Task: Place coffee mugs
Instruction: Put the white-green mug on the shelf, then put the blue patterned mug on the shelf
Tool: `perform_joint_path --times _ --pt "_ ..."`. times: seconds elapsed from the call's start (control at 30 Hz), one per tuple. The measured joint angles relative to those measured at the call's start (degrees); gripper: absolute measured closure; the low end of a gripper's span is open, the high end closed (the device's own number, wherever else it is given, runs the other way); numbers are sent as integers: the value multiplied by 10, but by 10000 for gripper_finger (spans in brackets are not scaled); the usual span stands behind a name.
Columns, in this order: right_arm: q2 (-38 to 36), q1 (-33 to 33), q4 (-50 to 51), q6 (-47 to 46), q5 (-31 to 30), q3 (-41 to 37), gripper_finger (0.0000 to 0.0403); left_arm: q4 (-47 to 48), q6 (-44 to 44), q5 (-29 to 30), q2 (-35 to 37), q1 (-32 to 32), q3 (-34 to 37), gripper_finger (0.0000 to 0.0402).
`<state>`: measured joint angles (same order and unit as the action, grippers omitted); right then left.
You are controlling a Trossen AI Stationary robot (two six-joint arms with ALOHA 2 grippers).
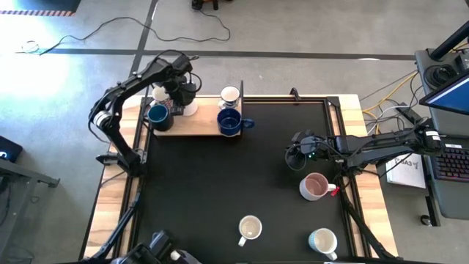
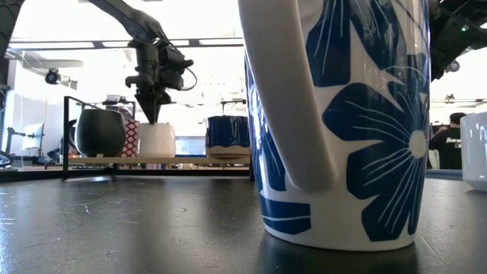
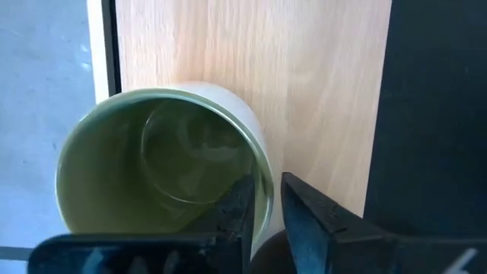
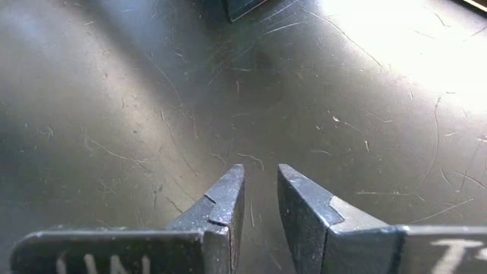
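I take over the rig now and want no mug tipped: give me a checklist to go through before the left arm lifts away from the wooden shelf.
1. Olive-green mug upright on the wooden shelf: ok.
2. Left gripper fingers off the mug: not ok. They straddle its rim, one finger inside and one outside; contact cannot be judged.
3. Mug's base fully on the shelf, away from its edge: cannot tell.
4. Neighbours clear of the lift path: ok from above. The dark blue mug sits beside the left gripper, not under it.
5. Right gripper empty, out of the way: ok. It hovers over the bare black mat near the pink mug.
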<state>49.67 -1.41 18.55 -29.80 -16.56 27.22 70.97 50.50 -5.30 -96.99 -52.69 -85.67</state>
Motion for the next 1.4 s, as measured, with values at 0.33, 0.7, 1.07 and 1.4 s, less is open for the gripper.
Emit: perform_joint_path --times 0.33,0.7,1.07,1.4 --pt "0 0 0 0 0 0 335 -5 -9 -11 29 13 0 339" --pt "0 0 0 0 0 0 335 -12 -127 -18 63 151 1 339" --pt "0 0 0 0 0 0 335 -42 -300 -18 63 375 3 339" --pt "0 0 0 0 0 0 335 -153 -511 42 63 532 30 339"
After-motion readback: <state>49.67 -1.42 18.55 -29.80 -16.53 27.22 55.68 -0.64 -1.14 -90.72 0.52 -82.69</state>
